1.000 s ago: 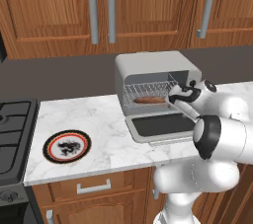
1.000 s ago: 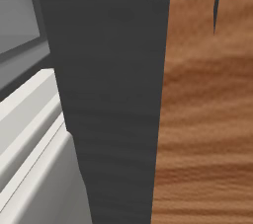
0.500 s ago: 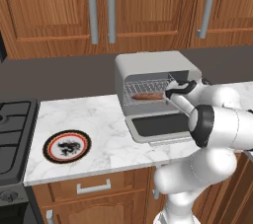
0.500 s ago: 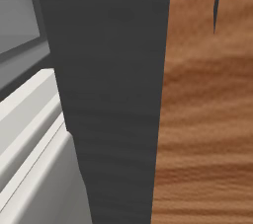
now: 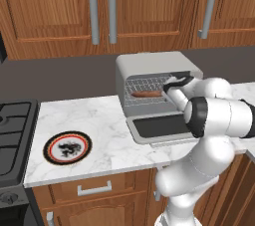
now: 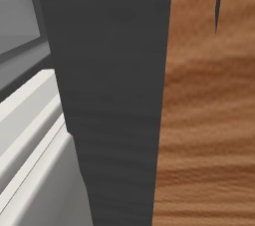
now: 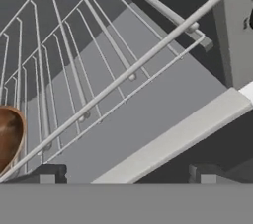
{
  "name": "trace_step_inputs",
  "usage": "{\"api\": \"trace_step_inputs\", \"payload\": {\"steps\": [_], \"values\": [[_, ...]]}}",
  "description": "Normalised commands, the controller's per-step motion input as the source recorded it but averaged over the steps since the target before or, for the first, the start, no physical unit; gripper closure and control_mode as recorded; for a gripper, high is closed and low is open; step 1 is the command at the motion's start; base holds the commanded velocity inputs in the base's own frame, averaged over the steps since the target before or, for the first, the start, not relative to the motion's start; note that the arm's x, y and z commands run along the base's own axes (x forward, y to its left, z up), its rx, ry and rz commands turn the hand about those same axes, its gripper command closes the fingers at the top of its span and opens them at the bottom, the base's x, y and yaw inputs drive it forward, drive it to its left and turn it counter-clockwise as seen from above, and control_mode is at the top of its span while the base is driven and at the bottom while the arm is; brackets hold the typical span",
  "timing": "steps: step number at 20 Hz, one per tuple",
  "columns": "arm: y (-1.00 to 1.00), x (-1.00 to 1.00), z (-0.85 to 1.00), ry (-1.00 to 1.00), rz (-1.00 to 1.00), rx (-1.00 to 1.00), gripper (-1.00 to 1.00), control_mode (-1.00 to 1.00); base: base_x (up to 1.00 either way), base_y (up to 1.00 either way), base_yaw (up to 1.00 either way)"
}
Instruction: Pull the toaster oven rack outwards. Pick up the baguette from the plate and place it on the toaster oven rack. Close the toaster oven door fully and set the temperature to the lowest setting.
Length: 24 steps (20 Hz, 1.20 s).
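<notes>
One golden-brown baguette (image 5: pixel 146 93) lies on the silver wire toaster oven rack (image 5: pixel 144 96); tool (image 5: pixel 175 84) spread wide, holding nothing.

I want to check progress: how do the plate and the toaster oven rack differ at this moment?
The plate is round, patterned and bare; the toaster oven rack is a silver wire grid carrying the baguette. The plate lies on the counter's left; the rack sits in the toaster oven. Both lie flat.

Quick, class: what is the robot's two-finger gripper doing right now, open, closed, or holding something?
Gripper: open and holding nothing, its dark tips apart over the front of the thin silver wire rack; the golden-brown baguette lies free on that rack.
</notes>
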Motion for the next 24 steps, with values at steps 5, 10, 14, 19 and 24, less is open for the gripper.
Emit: {"api": "trace_step_inputs", "payload": {"steps": [5,10,14,19,24], "values": [[0.0,0.33,0.0,-0.01,0.0,0.0,-1.0,-1.0,0.0,0.0,0.0],[0.0,0.25,0.0,0.0,0.0,0.0,-1.0,-1.0,0.0,0.0,0.0],[0.0,0.11,0.0,0.0,0.0,0.0,-1.0,-1.0,0.0,0.0,0.0],[-0.03,-0.46,0.07,0.02,0.0,0.0,-1.0,-1.0,0.0,0.0,0.0],[-0.11,-0.61,0.24,0.08,0.02,0.0,-1.0,-1.0,0.0,0.0,0.0]]}}
